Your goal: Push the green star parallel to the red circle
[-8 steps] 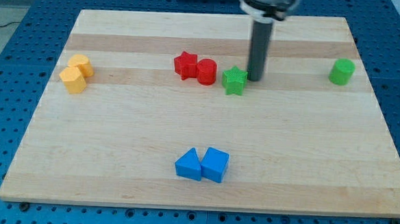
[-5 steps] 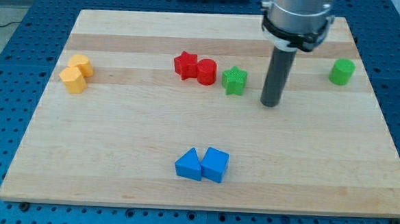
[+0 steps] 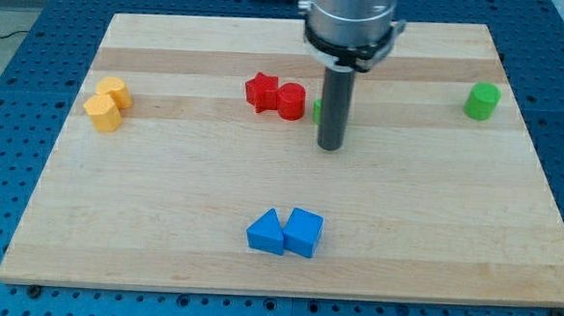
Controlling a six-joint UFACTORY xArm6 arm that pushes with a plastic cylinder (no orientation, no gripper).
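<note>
The green star (image 3: 317, 109) lies just right of the red circle (image 3: 291, 101) near the board's upper middle. My rod stands in front of the star and hides most of it; only a green sliver shows at the rod's left edge. My tip (image 3: 330, 146) rests on the board just below the star. A red star (image 3: 261, 91) touches the red circle on its left.
A green cylinder (image 3: 481, 101) stands at the view's right. Two yellow blocks (image 3: 107, 103) sit together at the left. A blue triangle (image 3: 266, 232) and a blue cube (image 3: 303, 232) sit together near the bottom middle. The wooden board (image 3: 164, 191) lies on a blue perforated table.
My tip went from the star's right side out to the right and down, then back left. It now stands in front of the star. The star has barely moved.
</note>
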